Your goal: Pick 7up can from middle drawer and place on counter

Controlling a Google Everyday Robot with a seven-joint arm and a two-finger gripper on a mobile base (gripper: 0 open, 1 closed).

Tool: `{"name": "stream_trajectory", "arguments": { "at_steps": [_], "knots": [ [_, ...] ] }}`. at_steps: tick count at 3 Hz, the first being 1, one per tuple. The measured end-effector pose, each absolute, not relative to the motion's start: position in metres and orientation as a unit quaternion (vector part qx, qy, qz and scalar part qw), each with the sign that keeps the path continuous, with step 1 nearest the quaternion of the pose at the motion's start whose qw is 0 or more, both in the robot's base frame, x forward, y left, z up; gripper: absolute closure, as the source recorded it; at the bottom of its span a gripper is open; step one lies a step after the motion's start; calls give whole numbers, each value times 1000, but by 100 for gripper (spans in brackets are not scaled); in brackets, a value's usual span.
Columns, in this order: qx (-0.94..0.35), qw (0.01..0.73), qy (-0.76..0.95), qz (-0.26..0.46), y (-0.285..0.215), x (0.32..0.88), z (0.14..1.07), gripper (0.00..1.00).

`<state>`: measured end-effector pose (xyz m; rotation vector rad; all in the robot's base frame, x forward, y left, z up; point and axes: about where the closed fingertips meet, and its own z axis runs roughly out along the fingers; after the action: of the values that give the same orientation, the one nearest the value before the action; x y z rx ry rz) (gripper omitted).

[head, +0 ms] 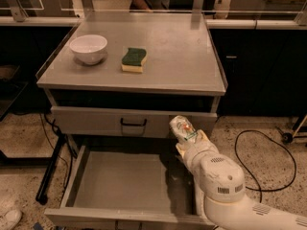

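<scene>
One 7up can, top tilted far-left, clamped by the gripper over the right of the middle drawer; one white bowl, one sponge on the counter

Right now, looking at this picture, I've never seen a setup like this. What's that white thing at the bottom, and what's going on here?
The white thing is a robot arm. There is only one picture, looking down at the front of a grey cabinet; where the camera is mounted is not known. At the arm's tip, a two-finger hand grips a 7up can, held up by the right side of the open middle drawer. On the counter above sit a white bowl and a green-and-yellow sponge. The top drawer, just under the counter, is closed.
</scene>
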<state>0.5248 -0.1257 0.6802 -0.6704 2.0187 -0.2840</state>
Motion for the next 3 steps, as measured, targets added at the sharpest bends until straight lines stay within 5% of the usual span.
{"name": "stream_trajectory", "arguments": {
  "at_steps": [3],
  "knots": [
    [-241, 523, 802, -156, -143, 528, 719, 100]
  ]
}}
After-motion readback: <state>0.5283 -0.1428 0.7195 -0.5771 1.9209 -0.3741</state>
